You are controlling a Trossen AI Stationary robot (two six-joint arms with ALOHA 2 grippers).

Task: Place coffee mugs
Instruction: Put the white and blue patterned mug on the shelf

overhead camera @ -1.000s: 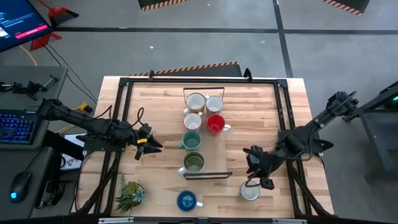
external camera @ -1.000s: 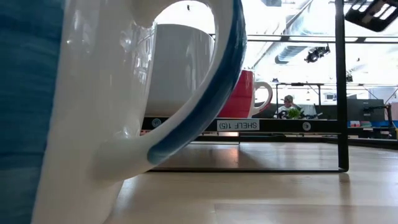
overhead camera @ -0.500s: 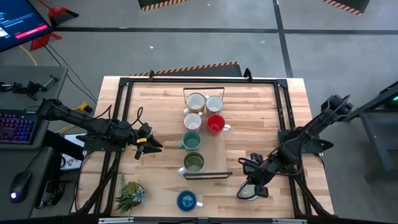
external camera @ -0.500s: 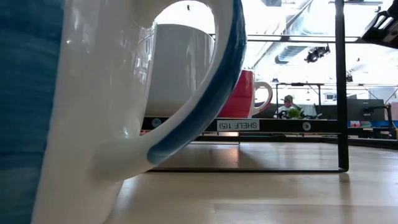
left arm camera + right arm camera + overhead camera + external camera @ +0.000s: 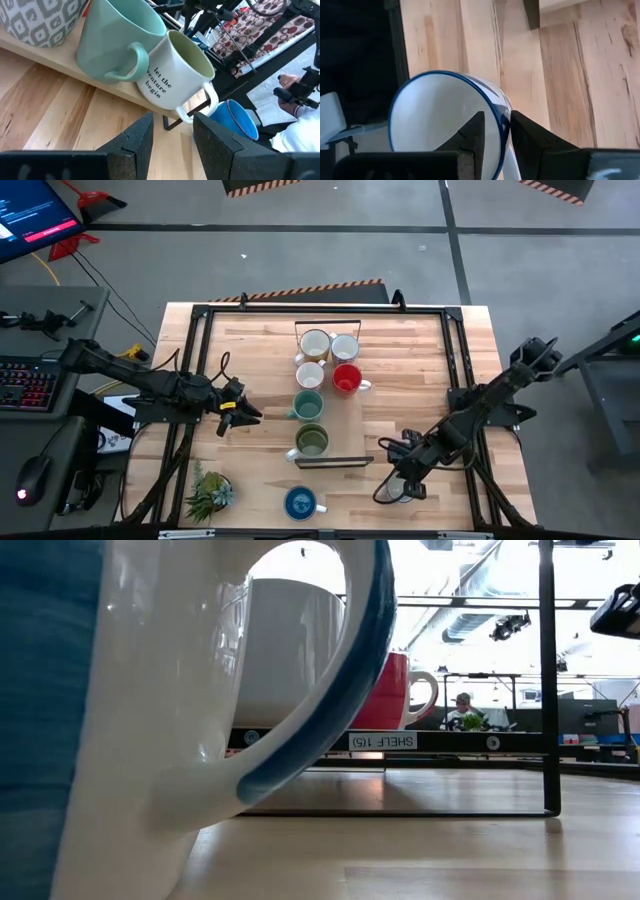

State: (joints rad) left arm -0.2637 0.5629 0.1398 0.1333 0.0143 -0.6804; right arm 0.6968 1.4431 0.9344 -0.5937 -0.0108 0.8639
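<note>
Six mugs stand in two short rows on a low black-framed shelf (image 5: 356, 420): cream (image 5: 314, 343), white (image 5: 345, 347), white (image 5: 310, 375), red (image 5: 347, 378), teal (image 5: 307, 405), olive (image 5: 312, 440). A blue mug (image 5: 300, 502) stands on the table near the near edge and fills the low view (image 5: 60, 720). A white mug with a blue rim (image 5: 403, 494) stands right of it, mostly under my right gripper (image 5: 397, 483), which is not yet shut on it (image 5: 445, 120). My left gripper (image 5: 243, 413) waits open, left of the shelf (image 5: 172, 135). My right gripper has the white mug's wall at the rim (image 5: 504, 116) between its two fingers, one finger (image 5: 472, 137) inside the mug and the other (image 5: 530, 135) outside. The fingers come from above, slanting down. The mug stands upright on the table.
A small spiky potted plant (image 5: 208, 492) stands at the near left corner. A black frame (image 5: 455, 380) runs round the tabletop. Bare wood lies between the shelf and the frame on both sides. A person's sleeve (image 5: 300, 135) shows beyond the table.
My right gripper has moved down and toward the near edge, slightly left, onto the white mug, and now covers most of it in the high view. The mug has stayed in place.
</note>
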